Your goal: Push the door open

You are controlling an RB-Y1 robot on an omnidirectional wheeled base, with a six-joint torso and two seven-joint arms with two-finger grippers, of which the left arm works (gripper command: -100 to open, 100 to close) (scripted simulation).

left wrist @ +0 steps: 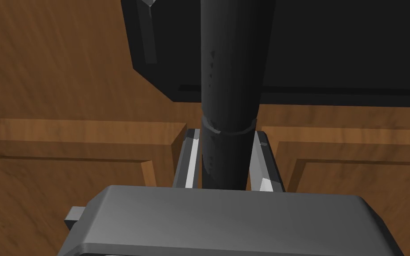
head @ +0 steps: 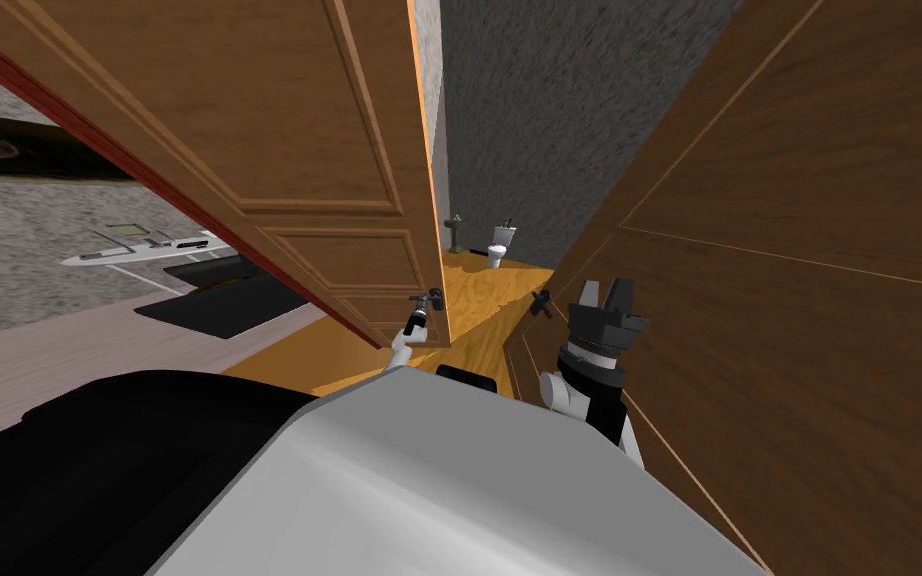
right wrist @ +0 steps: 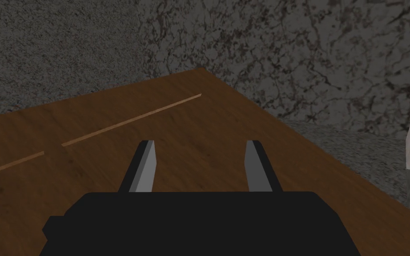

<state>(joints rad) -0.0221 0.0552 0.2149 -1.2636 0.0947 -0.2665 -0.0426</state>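
Note:
A panelled light-brown door (head: pixel 279 150) stands partly open on my left. Its dark lever handle (head: pixel 433 297) is at the door's free edge. My left gripper (head: pixel 417 318) reaches up to it. In the left wrist view my left gripper (left wrist: pixel 226 133) is shut on the dark round handle (left wrist: pixel 231 66), one finger pressed against each side, with the door's panel (left wrist: pixel 57 89) behind. My right gripper (head: pixel 605 290) is raised near a dark brown wooden panel (head: pixel 799 300). In the right wrist view my right gripper (right wrist: pixel 199 144) is open and holds nothing.
The dark panel on my right carries its own small dark handle (head: pixel 541 303). Through the gap between the two lies an orange wooden floor (head: pixel 489 290) with a white toilet (head: pixel 499 245) and a pedestal sink (head: pixel 456 232) against a grey wall. A black mat (head: pixel 219 300) lies at left.

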